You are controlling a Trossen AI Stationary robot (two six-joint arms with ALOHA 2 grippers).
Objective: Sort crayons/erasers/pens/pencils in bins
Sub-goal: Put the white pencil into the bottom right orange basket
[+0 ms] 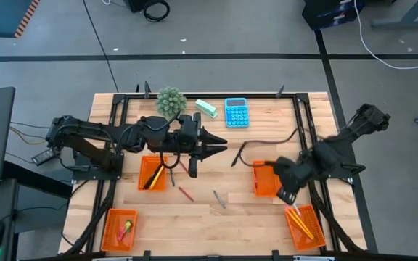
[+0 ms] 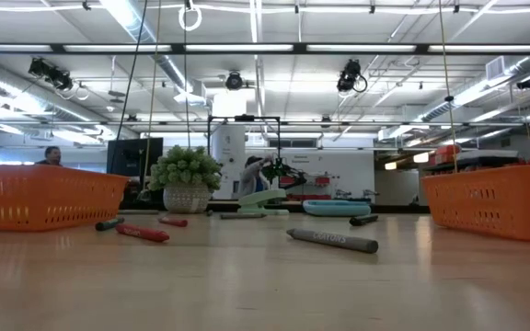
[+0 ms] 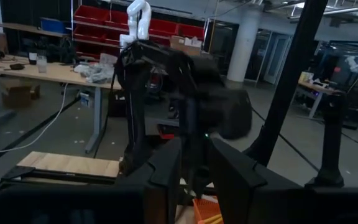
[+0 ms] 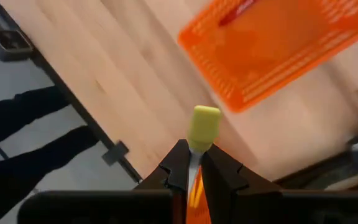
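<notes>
Wooden table (image 1: 202, 214), loose crayons (image 1: 185, 193): light, stiff, round, prone to roll; take them mid-length. Right gripper (image 4: 194, 163) pinches a pencil with a yellow-green eraser (image 4: 204, 126) end; left gripper (image 1: 220, 143) fingers slightly parted, empty.

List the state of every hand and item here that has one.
left hand, open, holding nothing
right hand, shut on the pencil
pencil, gripped, its eraser end sticking out past the hand
red crayon, lying loose on the table
grey crayon, lying loose on the table
pen, lying loose on the table
bins, upright on the table
</notes>
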